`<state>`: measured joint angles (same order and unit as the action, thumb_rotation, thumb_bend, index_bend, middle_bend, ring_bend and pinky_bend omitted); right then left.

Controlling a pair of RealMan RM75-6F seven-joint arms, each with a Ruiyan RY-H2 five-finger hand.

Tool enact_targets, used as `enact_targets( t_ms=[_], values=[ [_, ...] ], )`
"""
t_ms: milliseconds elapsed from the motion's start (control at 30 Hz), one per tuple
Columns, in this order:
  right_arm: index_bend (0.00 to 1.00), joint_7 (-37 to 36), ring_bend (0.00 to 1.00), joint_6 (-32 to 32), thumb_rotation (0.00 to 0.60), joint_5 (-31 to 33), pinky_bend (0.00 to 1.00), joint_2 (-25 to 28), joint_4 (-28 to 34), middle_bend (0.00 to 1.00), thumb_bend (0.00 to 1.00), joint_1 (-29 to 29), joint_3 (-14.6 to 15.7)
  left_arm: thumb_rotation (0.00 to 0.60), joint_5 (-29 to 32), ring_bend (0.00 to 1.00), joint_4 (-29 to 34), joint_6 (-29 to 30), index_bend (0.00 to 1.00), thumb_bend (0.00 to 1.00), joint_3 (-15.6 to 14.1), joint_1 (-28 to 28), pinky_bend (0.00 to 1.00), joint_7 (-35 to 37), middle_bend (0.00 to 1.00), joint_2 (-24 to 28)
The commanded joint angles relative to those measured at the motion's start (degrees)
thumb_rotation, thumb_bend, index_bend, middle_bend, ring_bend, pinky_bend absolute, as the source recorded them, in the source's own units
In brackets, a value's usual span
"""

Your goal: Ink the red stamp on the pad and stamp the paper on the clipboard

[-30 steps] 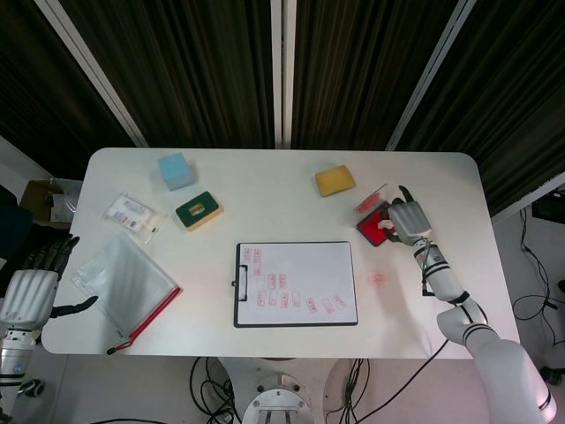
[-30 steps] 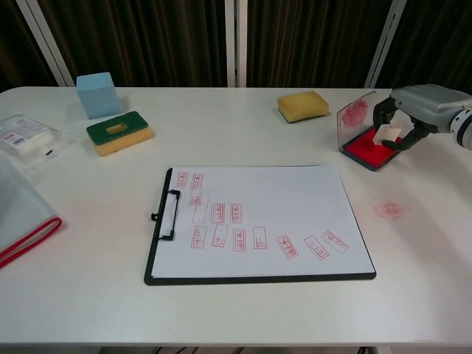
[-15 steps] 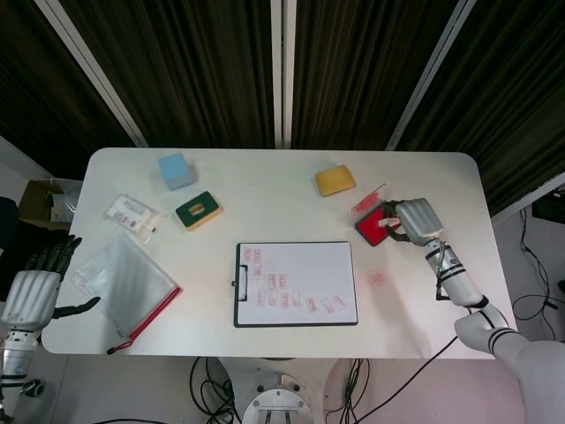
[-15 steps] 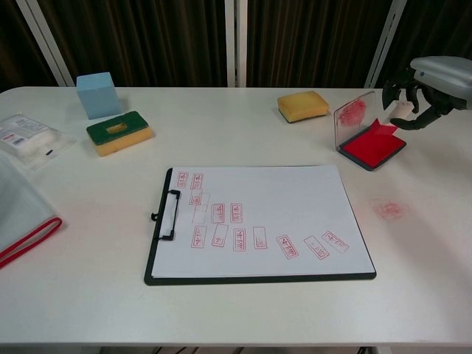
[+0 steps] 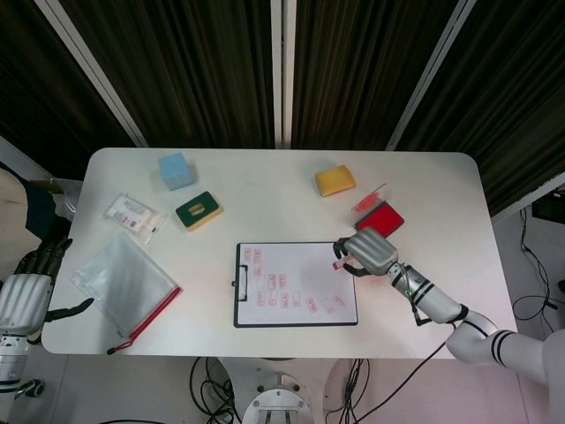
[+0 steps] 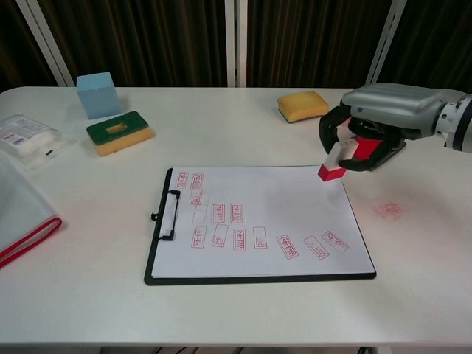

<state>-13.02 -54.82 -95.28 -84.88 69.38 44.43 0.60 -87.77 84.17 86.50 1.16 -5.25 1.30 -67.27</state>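
Your right hand (image 6: 383, 114) has the red stamp (image 6: 333, 164) pinched in its fingers (image 6: 330, 131), red end poking out below them, hanging over the top right corner of the paper (image 6: 258, 217) on the clipboard (image 6: 158, 221). The ink pad (image 5: 381, 219) sits behind it on the table (image 6: 243, 129). Left hand (image 5: 26, 296) is off the table edge, fingers loosely spread, holding nothing.

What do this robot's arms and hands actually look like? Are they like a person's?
Roughly. The right hand has a smooth silver-grey shell over its back and dark, nearly black fingers. Its forearm is white with black bands at the joints. The left hand looks alike: pale grey back, dark fingers. No sleeves or markings show.
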Motion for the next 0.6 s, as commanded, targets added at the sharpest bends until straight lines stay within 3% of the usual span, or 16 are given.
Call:
enact_targets(
  t_ms=[33,400,600],
  values=[
    [0.74,2.24,0.86,1.04,0.600,-1.20,1.00,-1.25,1.82,0.63,0.36,1.25,0.43,0.431,0.24,0.10,-0.37,0.09,0.04,0.09,-0.07,0.29,0.18,0.44,0.06,0.11],
    [0.74,10.70,0.87,1.98,0.600,1.48,1.00,-5.87,5.21,0.64,0.36,1.35,-0.92,0.431,0.12,0.10,-1.71,0.61,0.04,0.09,-0.13,0.84,0.18,1.98,0.06,-0.20],
    [0.75,22.17,0.88,0.10,0.600,6.48,1.00,-7.73,8.18,0.65,0.37,-1.55,-2.65,0.428,0.04,0.10,-2.59,0.52,0.04,0.09,-0.10,0.84,0.18,2.86,0.06,-0.57]
  ],
)
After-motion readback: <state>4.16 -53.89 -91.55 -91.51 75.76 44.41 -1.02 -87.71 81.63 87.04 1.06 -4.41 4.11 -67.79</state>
